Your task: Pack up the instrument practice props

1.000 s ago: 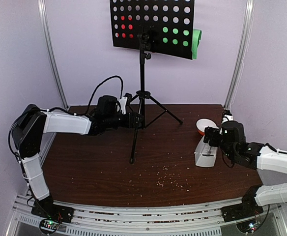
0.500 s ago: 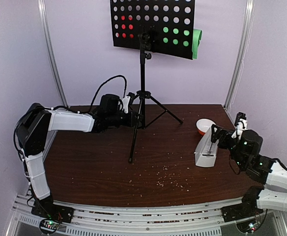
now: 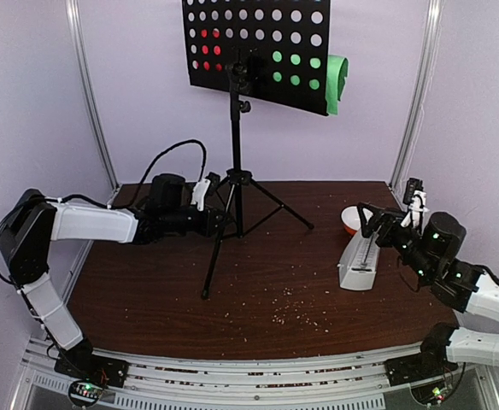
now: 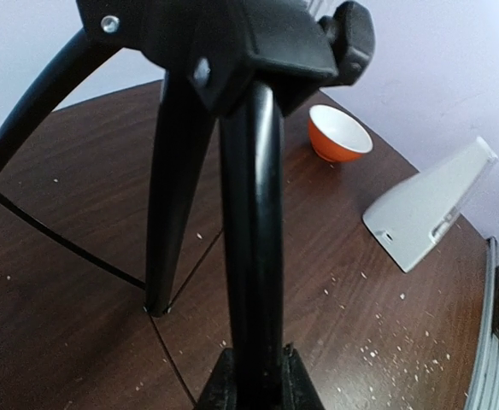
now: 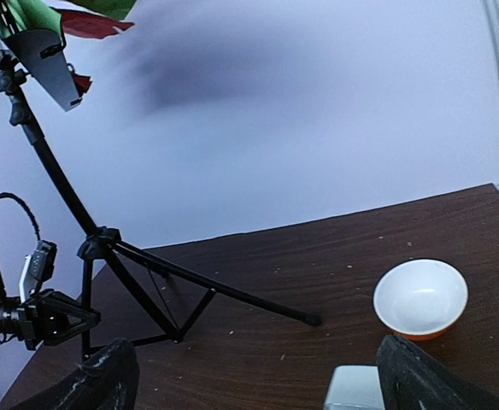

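top view, stand: black music stand [image 3: 235, 145] sits back-centre on the brown table [image 3: 130, 299], perforated desk up high, front foot on the tabletop.
top view, sheets: red sheet [image 3: 205, 49] shows through the left holes. green sheet [image 3: 339, 77] shows through the right holes and sticks out past the desk's right edge.
top view, left gripper: left gripper [image 3: 219, 220] is on the front tripod leg, just below the hub.
top view, metronome: white metronome [image 3: 357, 265] is near the table's right edge, well apart from the stand. orange-and-white bowl [image 3: 350, 219] is just behind it.
top view, right gripper: right gripper [image 3: 388, 215] is over the metronome's far end, spread wide. contact cannot be told.
top view, crumbs: crumbs [image 3: 296, 314] are scattered front-centre.
left wrist, fingers: left fingers [image 4: 222, 389] are narrow, clamped on the leg tube, one each side.
left wrist, background: bowl and wedge-shaped metronome lie beyond, to the right.
right wrist, fingers: right fingers [image 5: 104, 380] are wide apart, holding nothing. the metronome's top shows between them at the bottom edge.
right wrist, background: bowl is at right, stand at left with the left gripper on its leg.
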Motion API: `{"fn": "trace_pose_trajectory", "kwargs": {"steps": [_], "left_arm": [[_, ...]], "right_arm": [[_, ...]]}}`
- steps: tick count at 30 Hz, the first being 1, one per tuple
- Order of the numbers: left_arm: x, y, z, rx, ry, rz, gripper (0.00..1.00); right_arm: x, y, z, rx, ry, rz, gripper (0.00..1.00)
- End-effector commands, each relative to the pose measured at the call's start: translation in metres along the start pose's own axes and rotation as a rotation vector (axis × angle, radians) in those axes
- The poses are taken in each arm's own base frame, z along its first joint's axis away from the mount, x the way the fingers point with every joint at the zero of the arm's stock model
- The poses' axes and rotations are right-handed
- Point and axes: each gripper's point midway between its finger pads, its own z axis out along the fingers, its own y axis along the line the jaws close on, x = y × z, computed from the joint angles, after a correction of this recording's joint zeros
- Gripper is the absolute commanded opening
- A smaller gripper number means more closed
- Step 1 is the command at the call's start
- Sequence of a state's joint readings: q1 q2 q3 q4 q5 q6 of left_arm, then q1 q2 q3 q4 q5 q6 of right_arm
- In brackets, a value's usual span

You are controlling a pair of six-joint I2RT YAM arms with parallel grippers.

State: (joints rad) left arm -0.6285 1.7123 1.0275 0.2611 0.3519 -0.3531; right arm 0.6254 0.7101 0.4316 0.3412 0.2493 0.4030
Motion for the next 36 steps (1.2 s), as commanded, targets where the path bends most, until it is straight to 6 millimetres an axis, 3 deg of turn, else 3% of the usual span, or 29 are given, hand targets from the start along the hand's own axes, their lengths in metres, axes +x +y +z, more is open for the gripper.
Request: {"fn": "trace_pose_trajectory", "kwargs": {"steps": [1, 7, 12, 16, 17, 18, 20, 22, 24, 29, 32, 36], "left_arm": [[0.006, -0.060, -0.027, 0.300, -0.012, 0.157, 0.00], [0.029, -0.096, -0.055, 0.531, 0.006, 0.160, 0.00], [0.046, -0.102, -0.060, 0.581, 0.076, 0.177, 0.00], [0.048, -0.103, -0.061, 0.590, 0.084, 0.169, 0.00], [0.047, -0.099, -0.059, 0.563, 0.085, 0.166, 0.03], [0.045, -0.093, -0.056, 0.517, 0.084, 0.161, 0.13], [0.033, -0.078, -0.055, 0.389, 0.045, 0.157, 0.36], [0.011, -0.076, -0.068, 0.316, -0.036, 0.178, 0.67], [-0.017, -0.080, -0.087, 0.265, -0.124, 0.205, 0.80], [-0.073, -0.086, -0.129, 0.149, -0.228, 0.229, 0.94], [-0.092, -0.079, -0.139, 0.060, -0.196, 0.259, 0.95], [-0.118, -0.086, -0.159, 0.031, -0.220, 0.334, 0.96]], "right_arm": [[-0.001, 0.044, 0.005, -0.228, 0.035, -0.005, 1.00], [0.011, 0.091, 0.010, -0.475, 0.103, 0.042, 0.99], [0.028, 0.122, 0.015, -0.605, 0.161, 0.024, 0.95], [0.028, 0.142, 0.017, -0.668, 0.140, -0.021, 0.93], [0.027, 0.148, 0.017, -0.695, 0.127, -0.027, 0.93], [0.026, 0.152, 0.018, -0.717, 0.114, -0.034, 0.92], [0.024, 0.160, 0.022, -0.757, 0.087, -0.052, 0.90], [0.022, 0.170, 0.027, -0.800, 0.070, -0.070, 0.88], [0.025, 0.178, 0.035, -0.828, 0.071, -0.076, 0.87], [0.029, 0.201, 0.056, -0.912, 0.075, -0.056, 0.86], [0.029, 0.216, 0.071, -0.962, 0.077, -0.047, 0.83], [0.036, 0.231, 0.090, -1.014, 0.091, -0.048, 0.75]]}}
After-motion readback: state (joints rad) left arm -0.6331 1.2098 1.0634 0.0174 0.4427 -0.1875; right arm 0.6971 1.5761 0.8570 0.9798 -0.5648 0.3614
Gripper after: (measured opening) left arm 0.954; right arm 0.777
